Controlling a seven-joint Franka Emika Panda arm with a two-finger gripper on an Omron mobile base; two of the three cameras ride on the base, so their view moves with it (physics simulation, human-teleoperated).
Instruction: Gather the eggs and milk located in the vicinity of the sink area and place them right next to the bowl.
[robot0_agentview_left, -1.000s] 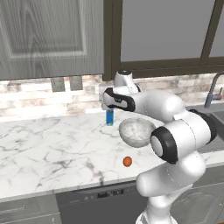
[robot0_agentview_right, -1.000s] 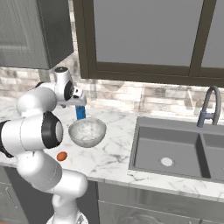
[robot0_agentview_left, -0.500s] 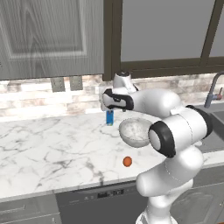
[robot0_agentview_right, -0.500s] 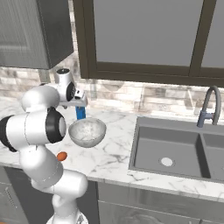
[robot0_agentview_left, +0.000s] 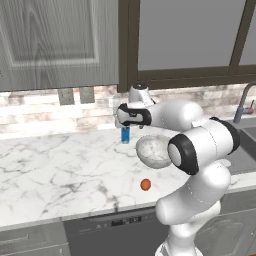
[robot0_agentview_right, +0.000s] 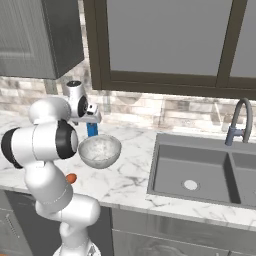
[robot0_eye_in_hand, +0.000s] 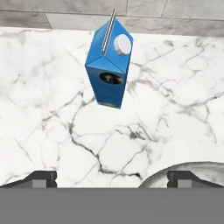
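Note:
The blue milk (robot0_agentview_left: 125, 134) carton stands upright on the marble counter near the back wall, just behind and left of the speckled bowl (robot0_agentview_left: 154, 150). My gripper (robot0_agentview_left: 122, 120) hangs in front of the milk (robot0_eye_in_hand: 108, 65), open, with nothing between its fingertips (robot0_eye_in_hand: 41, 177). In the hand view the carton's white cap faces up and the bowl's rim (robot0_eye_in_hand: 183, 168) shows at the lower right. The orange-brown egg (robot0_agentview_left: 145, 184) lies on the counter in front of the bowl, near the front edge. From the right I see the milk (robot0_agentview_right: 92, 129), bowl (robot0_agentview_right: 100, 150), egg (robot0_agentview_right: 71, 178) and gripper (robot0_agentview_right: 93, 119).
The dark double sink (robot0_agentview_right: 200, 170) with its curved faucet (robot0_agentview_right: 239, 122) lies to the right of the bowl. A tiled wall and grey upper cabinets (robot0_agentview_left: 55, 45) stand behind the counter. Bare marble (robot0_agentview_left: 55, 170) stretches to the left of the milk.
The arm's elbow has swung a little to the left and the hand has settled slightly in front of the milk. The jaws stay open. Milk, bowl and egg have not moved.

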